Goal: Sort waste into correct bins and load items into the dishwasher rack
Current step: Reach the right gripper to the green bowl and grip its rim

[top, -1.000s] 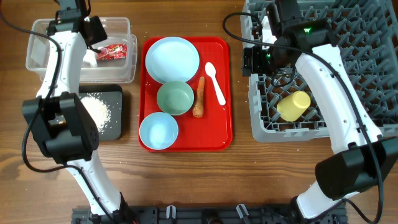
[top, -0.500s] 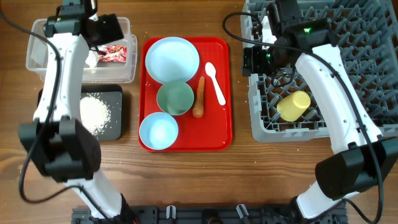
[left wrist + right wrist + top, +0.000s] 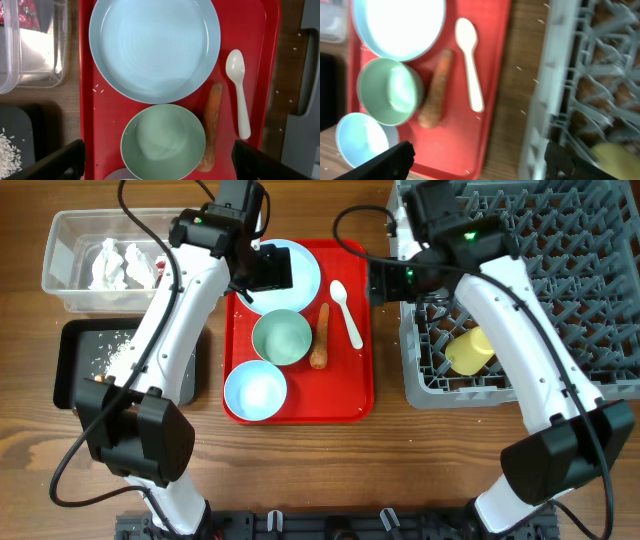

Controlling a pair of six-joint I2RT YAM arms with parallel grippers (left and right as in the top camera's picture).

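Tissue, crumpled and white, lies in the clear tub at the far left of the worktop, with a red wrapper beside it. Just below the tub sits the black tray, holding loose rice and a small brown scrap. On the red tray the left hand hovers over the light blue plate, its fingers spread wide and empty. Below the plate stand the green bowl and the blue bowl. To their right lie the carrot and the white spoon. The right hand hangs between the tray and the rack, its fingers also wide apart, holding nothing. The yellow cup lies inside the rack.
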